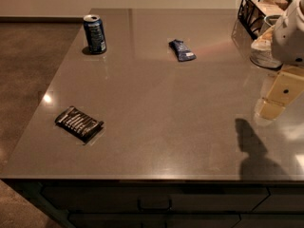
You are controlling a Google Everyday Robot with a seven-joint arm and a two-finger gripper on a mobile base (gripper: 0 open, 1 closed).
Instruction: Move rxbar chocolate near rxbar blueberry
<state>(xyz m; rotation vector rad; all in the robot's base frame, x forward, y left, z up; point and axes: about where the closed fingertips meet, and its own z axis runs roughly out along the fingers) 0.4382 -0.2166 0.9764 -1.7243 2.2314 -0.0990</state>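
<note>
The gripper hung above the right edge of the countertop, holding nothing and touching nothing. Whether it was open or closed could not be determined. The arm above it was cut off by the right border. Its shadow fell on the counter below and to the left.

The rxbar chocolate lay flat near the front left corner, set at an angle, well apart from the gripper. The rxbar blueberry lay flat towards the rear centre, well apart from the chocolate bar.

A blue soda can stood upright at the rear left. A black wire basket sat at the rear right, partly hidden by the arm; its contents were hard to make out. Bare counter lay between the two bars.
</note>
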